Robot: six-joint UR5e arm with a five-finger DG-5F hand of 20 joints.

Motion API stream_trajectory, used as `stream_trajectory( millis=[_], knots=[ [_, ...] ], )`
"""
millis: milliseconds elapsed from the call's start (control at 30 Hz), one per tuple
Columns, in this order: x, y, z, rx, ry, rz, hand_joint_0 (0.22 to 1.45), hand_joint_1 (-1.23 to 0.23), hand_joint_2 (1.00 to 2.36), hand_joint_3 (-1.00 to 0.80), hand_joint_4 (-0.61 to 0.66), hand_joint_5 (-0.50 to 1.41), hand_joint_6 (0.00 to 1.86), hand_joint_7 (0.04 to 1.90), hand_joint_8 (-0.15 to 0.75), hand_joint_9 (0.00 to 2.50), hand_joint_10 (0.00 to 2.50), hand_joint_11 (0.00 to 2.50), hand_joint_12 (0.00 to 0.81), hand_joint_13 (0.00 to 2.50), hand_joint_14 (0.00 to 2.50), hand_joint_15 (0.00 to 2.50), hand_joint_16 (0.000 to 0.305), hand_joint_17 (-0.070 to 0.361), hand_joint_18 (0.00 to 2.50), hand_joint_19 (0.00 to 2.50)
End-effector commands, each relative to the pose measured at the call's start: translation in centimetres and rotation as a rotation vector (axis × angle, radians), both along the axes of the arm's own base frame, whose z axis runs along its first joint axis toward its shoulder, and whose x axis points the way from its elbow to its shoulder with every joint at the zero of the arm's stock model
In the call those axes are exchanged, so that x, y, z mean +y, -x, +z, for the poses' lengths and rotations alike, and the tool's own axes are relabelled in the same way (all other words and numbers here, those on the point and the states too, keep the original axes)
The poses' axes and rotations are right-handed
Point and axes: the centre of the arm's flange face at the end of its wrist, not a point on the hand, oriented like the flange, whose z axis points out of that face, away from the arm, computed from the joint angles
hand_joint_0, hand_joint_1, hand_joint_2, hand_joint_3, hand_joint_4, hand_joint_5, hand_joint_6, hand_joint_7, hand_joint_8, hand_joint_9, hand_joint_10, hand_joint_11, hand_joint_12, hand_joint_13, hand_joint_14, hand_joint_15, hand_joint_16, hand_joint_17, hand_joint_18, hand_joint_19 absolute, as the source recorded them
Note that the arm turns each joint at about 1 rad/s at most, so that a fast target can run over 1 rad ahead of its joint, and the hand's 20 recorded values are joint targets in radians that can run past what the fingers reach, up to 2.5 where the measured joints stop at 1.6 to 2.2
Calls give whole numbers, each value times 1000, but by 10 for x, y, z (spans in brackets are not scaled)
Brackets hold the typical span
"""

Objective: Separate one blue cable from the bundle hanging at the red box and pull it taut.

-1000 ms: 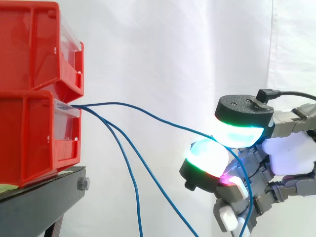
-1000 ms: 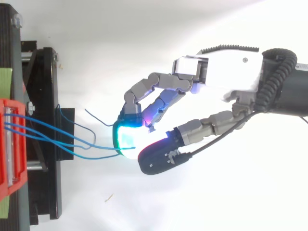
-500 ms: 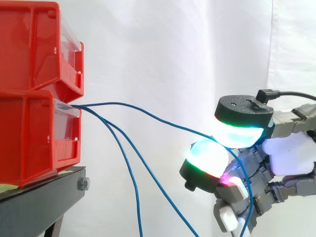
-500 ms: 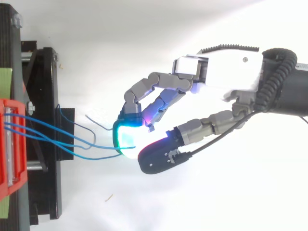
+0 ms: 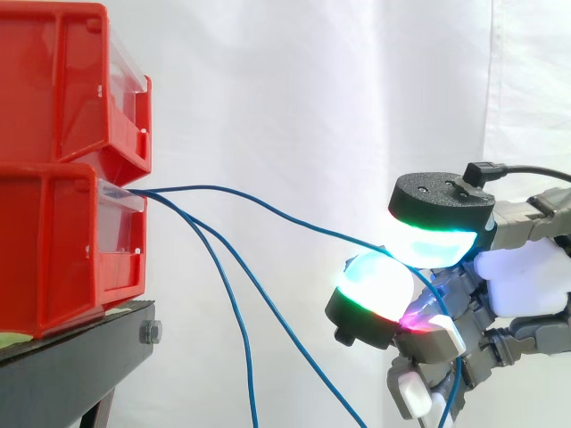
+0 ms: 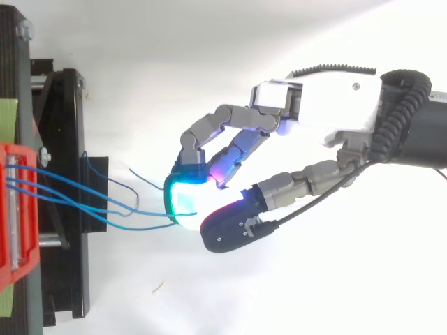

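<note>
The grey and white robot hand is at the right, low down in the side view. Its fingers are curled. One glowing finger pad and the thumb pad above it pinch one thin blue cable between them. This cable runs up and to the left in a soft curve, from the hand to the front of the lower red plastic bin. It bends a little and is not a straight line. Past the pinch, it drops down beside the hand. Two other thin blue cables come out of the same bin and hang loose, apart from the hand. An upper red plastic bin sits on top of the lower one. The bins rest on a black metal stand. Behind it all hangs a white curtain.
</note>
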Motion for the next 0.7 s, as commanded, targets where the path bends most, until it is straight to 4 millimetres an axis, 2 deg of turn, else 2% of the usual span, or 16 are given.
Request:
stream_trajectory(
  millis=[0,667],
  knots=[
    [0,0,0,0,0,0,636,-799,1006,-139,23,-174,904,1100,381,994,8,1166,415,844,17,618,58,130,774,365],
    [0,0,0,0,0,0,636,-797,1005,-147,25,-175,904,1090,379,1012,9,1163,421,840,17,614,58,130,784,373]
  ],
)
